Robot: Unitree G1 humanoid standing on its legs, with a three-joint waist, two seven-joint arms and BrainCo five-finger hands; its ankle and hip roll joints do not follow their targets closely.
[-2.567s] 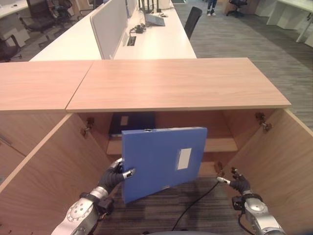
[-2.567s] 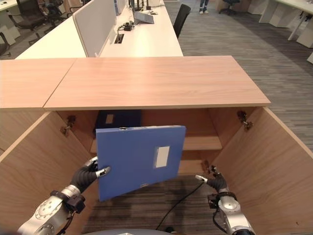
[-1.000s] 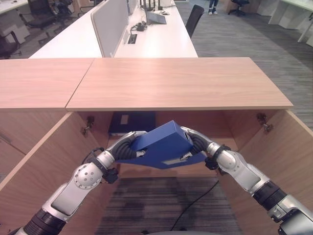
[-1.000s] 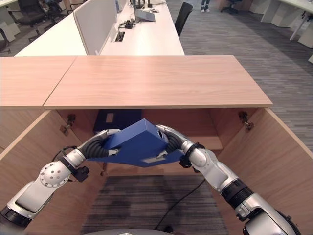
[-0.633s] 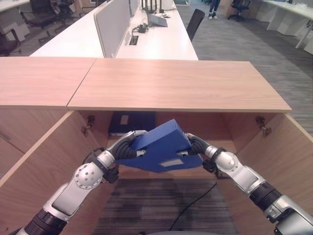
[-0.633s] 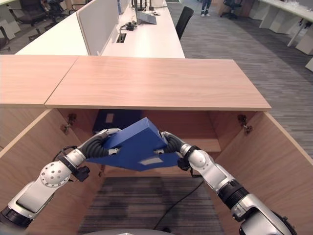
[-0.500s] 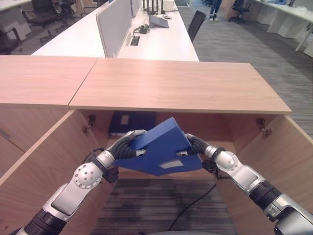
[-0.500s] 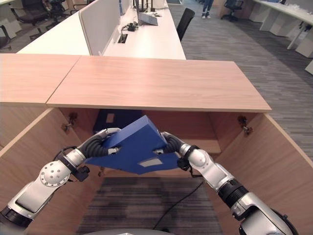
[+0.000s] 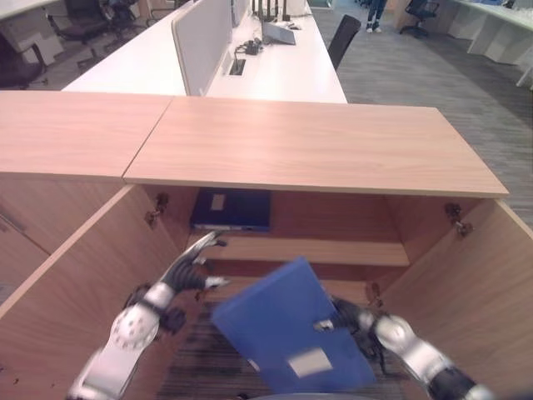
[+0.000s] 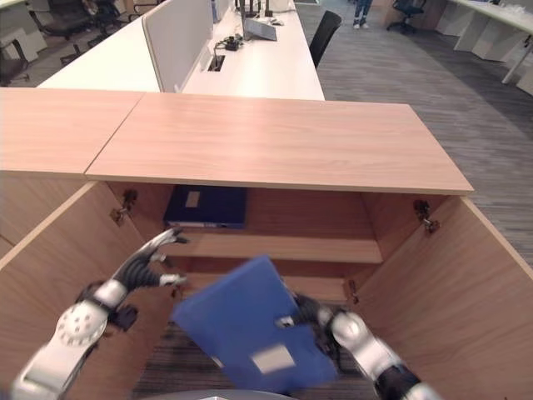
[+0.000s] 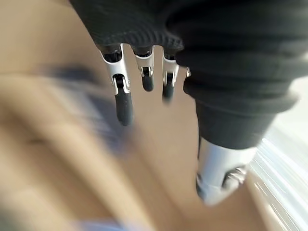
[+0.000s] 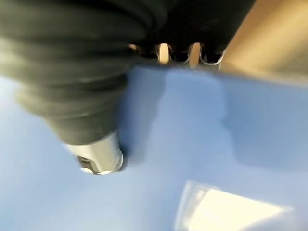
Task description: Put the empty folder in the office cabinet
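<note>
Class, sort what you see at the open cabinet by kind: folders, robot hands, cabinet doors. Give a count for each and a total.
Blue folders: 2, one at the right hand, one lying on the shelf
Robot hands: 2, the left hand open
Open cabinet doors: 2
Total: 6

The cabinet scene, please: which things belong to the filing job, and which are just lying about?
Job:
folder, blue, pinched in right hand
cabinet, doors open
left hand, open, holding nothing

Lying about:
dark folder, flat on upper shelf
desk beyond the cabinet
</note>
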